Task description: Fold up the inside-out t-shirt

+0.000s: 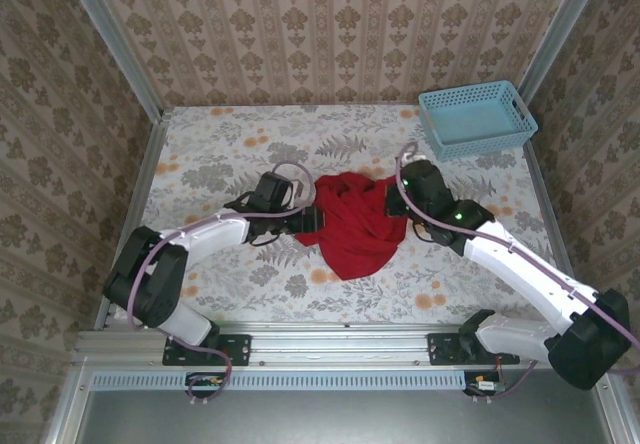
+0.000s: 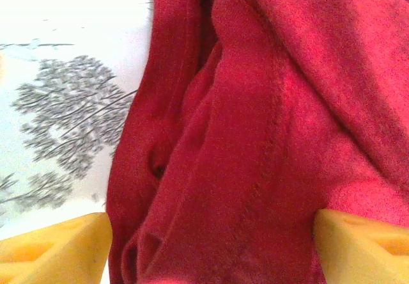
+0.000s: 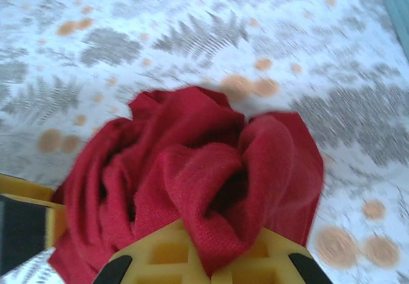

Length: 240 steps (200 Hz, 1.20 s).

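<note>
Clamped tight, the right gripper [image 3: 208,261] holds a bunched fold of the inside-out t-shirt [image 3: 192,162]; red cloth wells up between its yellow fingers [image 3: 160,255] and spreads toward 12 o'clock in the right wrist view; seen from above, the gripper sits at the shirt's 2 o'clock edge. The left gripper [image 2: 208,252] stands wide, its two yellow fingertips [image 2: 54,245] at the 7 and 5 o'clock corners of the left wrist view; red fabric lies across the gap between them, and the jaws are not closed on it; a stitched seam runs down the cloth there; from above, this gripper meets the shirt at its 9 o'clock side. The shirt lies crumpled in a heap at the middle of the floral-patterned table [image 1: 220,164], narrowing toward 6 o'clock; a light-blue basket [image 1: 487,144] stands at 1 o'clock from it, well apart, by the table's far right corner.
</note>
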### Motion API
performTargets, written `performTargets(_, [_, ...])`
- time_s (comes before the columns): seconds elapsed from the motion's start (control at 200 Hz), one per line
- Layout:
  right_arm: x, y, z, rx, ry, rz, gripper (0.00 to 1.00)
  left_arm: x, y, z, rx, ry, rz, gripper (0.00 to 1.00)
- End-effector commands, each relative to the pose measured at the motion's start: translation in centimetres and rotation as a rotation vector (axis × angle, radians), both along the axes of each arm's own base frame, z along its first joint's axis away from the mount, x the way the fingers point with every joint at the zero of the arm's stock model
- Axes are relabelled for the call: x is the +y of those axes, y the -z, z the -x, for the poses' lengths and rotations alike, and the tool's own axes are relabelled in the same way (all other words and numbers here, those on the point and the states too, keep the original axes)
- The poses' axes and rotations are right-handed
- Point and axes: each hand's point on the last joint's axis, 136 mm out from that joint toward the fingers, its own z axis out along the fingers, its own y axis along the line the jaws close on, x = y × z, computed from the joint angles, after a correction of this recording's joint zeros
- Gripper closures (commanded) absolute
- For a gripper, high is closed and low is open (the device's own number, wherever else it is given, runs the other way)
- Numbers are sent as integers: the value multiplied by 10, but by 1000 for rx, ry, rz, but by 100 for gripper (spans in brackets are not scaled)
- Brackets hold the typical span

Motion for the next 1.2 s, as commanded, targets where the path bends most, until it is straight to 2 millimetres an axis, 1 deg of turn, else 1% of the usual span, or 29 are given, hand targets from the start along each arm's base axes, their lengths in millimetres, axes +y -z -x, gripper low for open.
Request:
performTargets(0.0, [-10,34,10,94,47,-74,100,-20,5,-7,-7,51,17,20])
performTargets(0.11, [-16,43,12,109,71,-85,100,-34,16,-8,29,78,30,30])
performTargets(0.21, [-21,40,10,109,89,-79,100,-42,18,-9,36,87,30,49])
performTargets(0.31, [-28,29,7,86,103,-56,100,-36,7,-14,1,72,2,67])
performTargets(0.41, [-39,8,0,51,127,-32,100,-25,-18,-24,-67,60,-42,86])
performTargets(0.49, [-49,-24,-8,-3,143,-10,100,-11,-54,-38,-145,41,-61,100])
performTargets(0.535, [-56,-50,-12,-50,155,0,100,1,-82,-46,-199,20,-66,100])
performTargets(0.595, [-66,-88,-12,-116,173,7,100,22,-128,-54,-297,-26,-59,100])
performTargets(0.66, [-77,-129,-6,-206,194,0,100,41,-185,-51,-449,-70,-22,100])
performTargets(0.69, [-81,-144,-2,-243,204,-7,100,49,-205,-47,-514,-93,-10,100])
performTargets(0.73, [-87,-157,5,-280,219,-20,100,60,-227,-41,-589,-121,5,100])
performTargets(0.785, [-91,-161,14,-299,233,-44,100,71,-237,-35,-635,-154,14,99])
performTargets(0.805, [-92,-157,16,-293,236,-52,100,75,-236,-33,-637,-166,15,99])
performTargets(0.84, [-90,-146,18,-269,235,-70,100,79,-226,-30,-620,-177,10,98])
performTargets(0.88, [-85,-126,20,-230,223,-92,100,81,-208,-28,-582,-177,7,98])
performTargets(0.905, [-81,-111,20,-195,213,-105,100,81,-192,-26,-542,-173,1,98])
performTargets(0.945, [-76,-80,21,-125,206,-117,100,81,-165,-24,-469,-169,-10,98])
performTargets(0.95, [-75,-70,22,-103,208,-120,100,81,-161,-24,-460,-169,-12,99])
performTargets(0.955, [-75,-70,22,-103,208,-120,100,81,-157,-23,-448,-168,-14,99])
performTargets(0.985, [-72,-44,24,-38,211,-134,100,80,-136,-20,-385,-166,-23,100])
performTargets(1.01, [-69,-20,27,19,214,-140,100,78,-117,-16,-332,-155,-29,100])
performTargets(1.015, [-68,-10,29,45,215,-145,100,78,-113,-15,-322,-153,-30,100])
performTargets(1.02, [-68,-10,29,45,215,-145,100,78,-111,-15,-313,-152,-30,100])
performTargets(1.04, [-66,9,32,91,220,-152,100,76,-97,-11,-273,-144,-33,100])
performTargets(1.045, [-65,19,35,117,222,-153,100,76,-94,-11,-264,-142,-34,100])
performTargets(1.05, [-65,19,35,117,222,-153,100,76,-91,-10,-254,-140,-35,100])
performTargets(1.13, [-59,81,49,257,239,-183,100,73,-50,4,-134,-120,-47,100])
performTargets(1.165, [-60,99,55,298,251,-183,96,74,-36,10,-97,-116,-55,100])
performTargets(1.195, [-62,109,60,323,262,-174,92,75,-28,15,-79,-110,-57,97])
